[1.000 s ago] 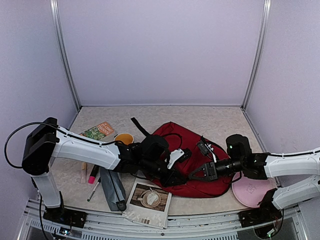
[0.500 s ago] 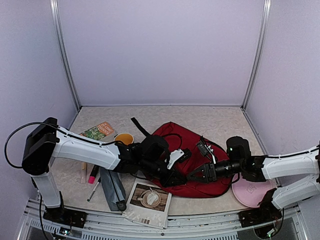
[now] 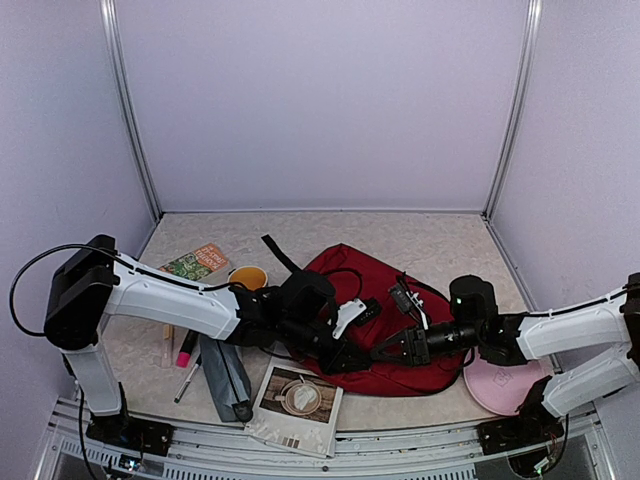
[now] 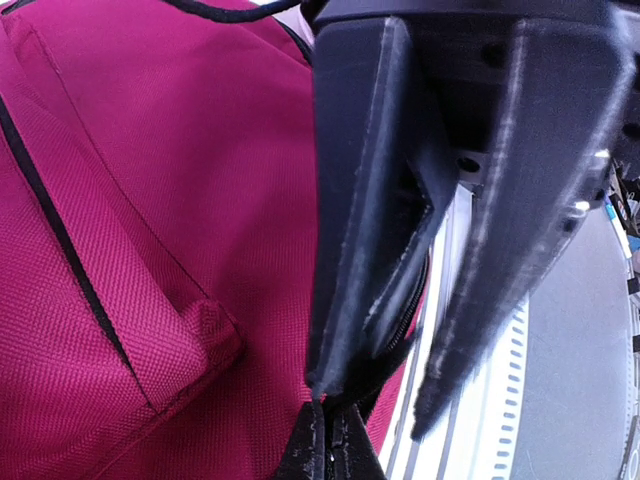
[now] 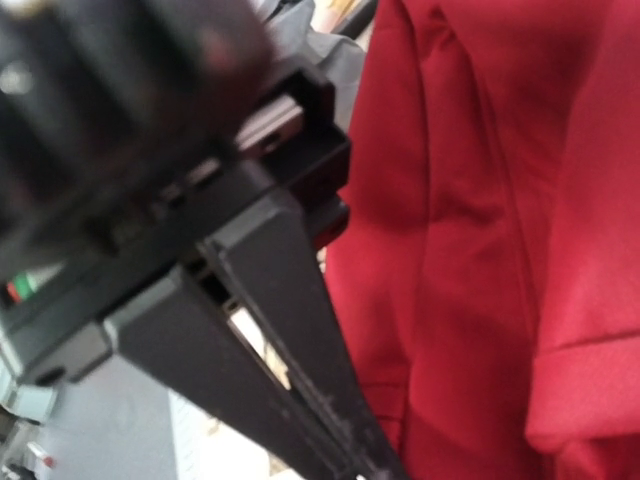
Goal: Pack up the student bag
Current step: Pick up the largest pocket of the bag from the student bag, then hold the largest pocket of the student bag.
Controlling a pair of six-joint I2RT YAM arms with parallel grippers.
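Note:
The student bag (image 3: 380,280), dark red with black zippers, lies flat in the middle of the table. My left gripper (image 3: 345,358) sits at the bag's near edge. In the left wrist view the left gripper (image 4: 375,400) is shut on the black zipper edge of the bag (image 4: 150,200). My right gripper (image 3: 388,352) reaches in from the right, close beside the left one on the same near edge. In the right wrist view the right gripper (image 5: 370,465) has its fingers close together against the bag (image 5: 480,250). Their tips run off the frame, so any grip is hidden.
A coffee-photo booklet (image 3: 297,397) and a grey pouch (image 3: 226,375) lie near the front edge. A pink marker (image 3: 186,348), an orange cup (image 3: 248,277) and a green book (image 3: 197,262) are on the left. A pink plate (image 3: 500,385) sits under the right arm.
My right gripper has slid left along the bag's near edge toward the left gripper. The left arm has stayed put.

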